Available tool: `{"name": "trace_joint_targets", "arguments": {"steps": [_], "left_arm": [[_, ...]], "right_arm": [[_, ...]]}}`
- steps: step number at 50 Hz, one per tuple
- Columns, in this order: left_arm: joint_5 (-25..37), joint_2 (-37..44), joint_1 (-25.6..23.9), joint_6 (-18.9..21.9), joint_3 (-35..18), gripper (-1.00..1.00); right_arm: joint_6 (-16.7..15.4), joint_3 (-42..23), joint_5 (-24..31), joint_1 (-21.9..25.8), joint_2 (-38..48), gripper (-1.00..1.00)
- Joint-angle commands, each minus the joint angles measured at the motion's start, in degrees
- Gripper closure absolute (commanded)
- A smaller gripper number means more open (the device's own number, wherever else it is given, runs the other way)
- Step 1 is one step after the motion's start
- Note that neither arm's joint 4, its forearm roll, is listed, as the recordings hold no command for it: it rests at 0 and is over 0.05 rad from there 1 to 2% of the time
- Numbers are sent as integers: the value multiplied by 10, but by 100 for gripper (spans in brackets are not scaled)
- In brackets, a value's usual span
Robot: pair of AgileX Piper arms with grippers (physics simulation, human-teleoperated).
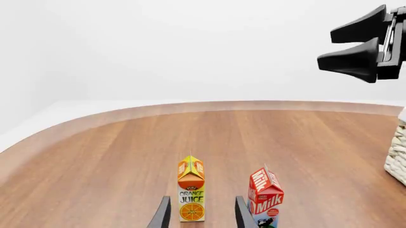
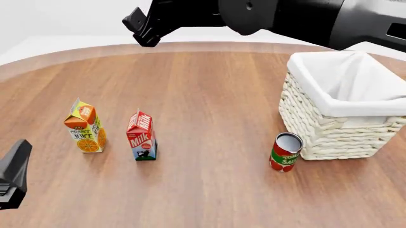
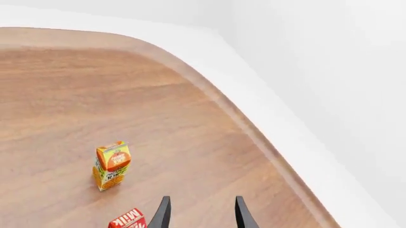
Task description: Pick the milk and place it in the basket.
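The milk (image 2: 141, 136) stands upright on the wooden table, left of centre, with its red top and cow picture showing. It also shows in the left wrist view (image 1: 265, 197) and at the edge of the right wrist view (image 3: 129, 220). The basket (image 2: 323, 128) stands at the right, with only its edge in the left wrist view (image 1: 398, 152). My left gripper (image 2: 14, 173) (image 1: 203, 216) is open and empty, low at the near left, short of the cartons. My right gripper (image 2: 140, 28) (image 3: 201, 213) (image 1: 326, 47) is open and empty, high above the far side of the table.
An orange juice carton (image 2: 84, 127) (image 1: 191, 194) (image 3: 112, 165) stands just left of the milk, in line with my left gripper's gap. A red tomato sauce can (image 2: 285, 152) stands against the basket's near left corner. The table's curved far edge (image 2: 209, 46) runs behind.
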Motion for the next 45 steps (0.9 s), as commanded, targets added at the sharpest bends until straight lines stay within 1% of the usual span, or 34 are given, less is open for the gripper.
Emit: {"name": "trace_joint_targets", "arguments": {"steps": [1,3,5,7,11,14,16,18,22,24,25,26,29,37,45], "left_arm": [[0,0,0,0,0,-100],[0,0,0,0,0,-100],[0,0,0,0,0,-100],[0,0,0,0,0,-100],[0,0,0,0,0,-100],[0,0,0,0,0,-100],[0,0,0,0,0,-100],[0,0,0,0,0,-100],[0,0,0,0,0,-100],[0,0,0,0,0,-100],[0,0,0,0,0,-100],[0,0,0,0,0,-100],[0,0,0,0,0,-100],[0,0,0,0,0,-100],[0,0,0,0,0,-100]], "right_arm": [[-28,-34,29,13,27,-100],[-34,-40,37,14,33,-100],[-33,-50,45,13,38,-100],[-22,-65,59,9,46,-100],[-20,-56,57,10,51,-100],[-13,-53,59,17,55,-100],[-13,-54,61,28,60,-100],[-14,-56,62,30,62,-100],[-20,-62,65,47,74,-100],[-32,-52,59,62,74,-100],[-28,-56,60,57,77,-100],[-32,-54,59,64,79,-100],[-33,-55,59,68,81,-100],[-56,-48,53,84,88,-100],[-68,-49,57,85,92,-100]]}}
